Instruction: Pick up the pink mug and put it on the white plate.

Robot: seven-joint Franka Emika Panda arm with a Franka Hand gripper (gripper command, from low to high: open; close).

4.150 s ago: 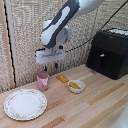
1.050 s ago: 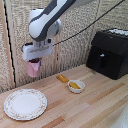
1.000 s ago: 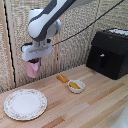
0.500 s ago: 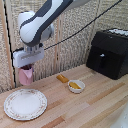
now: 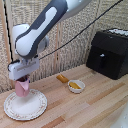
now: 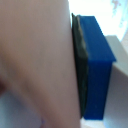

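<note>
While pinched in the white boxy tool [image 5: 21,81], small dusty-pink cylindrical mug [image 5: 21,88] hangs tilted over large round white patterned platter [image 5: 35,107], exterior view's left; risk: toppling if released tilted.

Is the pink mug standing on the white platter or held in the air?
In the air: the pink mug hangs tilted under the gripper, jaws shut on it, its lowest end clear above the white platter.
</note>
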